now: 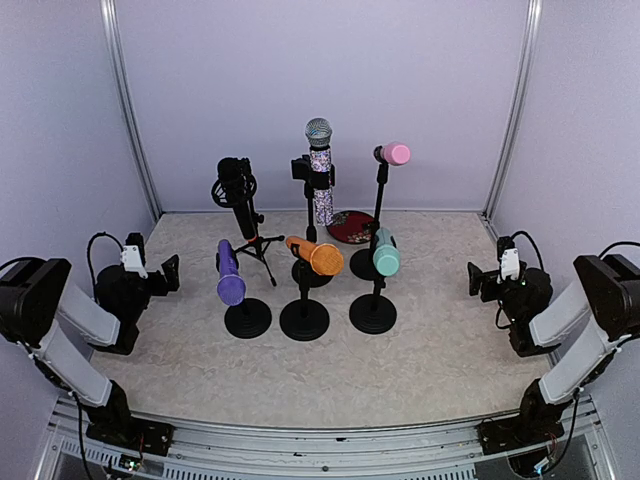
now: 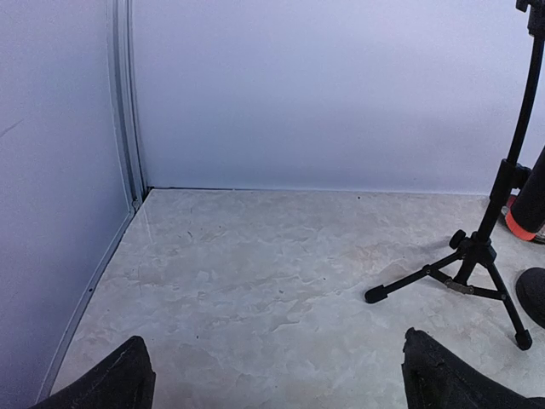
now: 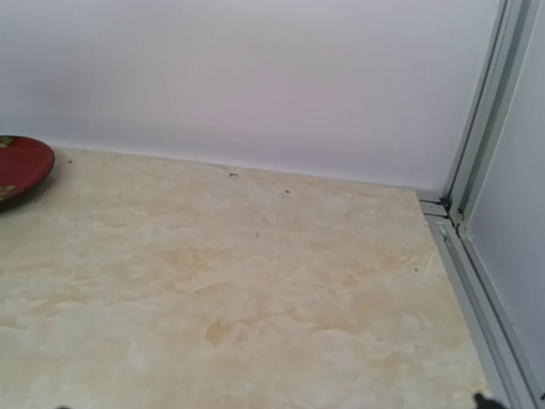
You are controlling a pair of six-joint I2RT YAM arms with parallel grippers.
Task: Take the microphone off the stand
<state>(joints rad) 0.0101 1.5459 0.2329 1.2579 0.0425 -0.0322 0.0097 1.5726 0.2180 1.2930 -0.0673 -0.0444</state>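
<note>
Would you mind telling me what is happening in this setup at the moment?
Six microphones sit on stands in the middle: purple microphone, orange microphone and teal microphone in front; black microphone, silver-headed microphone and pink microphone behind. Nothing is being handled. The left claw sits open at the left side, the right claw at the right, both apart from the stands. No microphone is off yet.
</note>
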